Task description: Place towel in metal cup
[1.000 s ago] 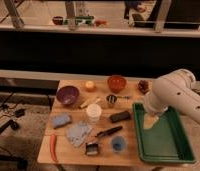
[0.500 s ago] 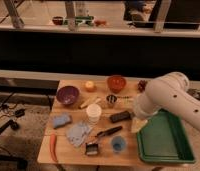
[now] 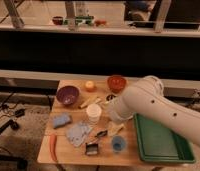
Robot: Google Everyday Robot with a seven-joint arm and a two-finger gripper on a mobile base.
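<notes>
Pincer (image 3: pixel 116 128) agape, right of towel (image 3: pixel 78 133)

The arm (image 3: pixel 143 102) has moved to the left. One second ago its end hung over the left part of the green tray (image 3: pixel 160 142); half a second ago it stood at the left rim of the tray. Now it reaches over the table (image 3: pixel 68 156). The gripper (image 3: pixel 116 128) has come with it and is now over the table, just right of the white cup (image 3: pixel 94 112) and above the blue cup (image 3: pixel 118 144). The arm now covers part of the metal cup (image 3: pixel 110 97), and a dark thing that lay right of the white cup is hidden behind it. More of the tray floor is now uncovered.
</notes>
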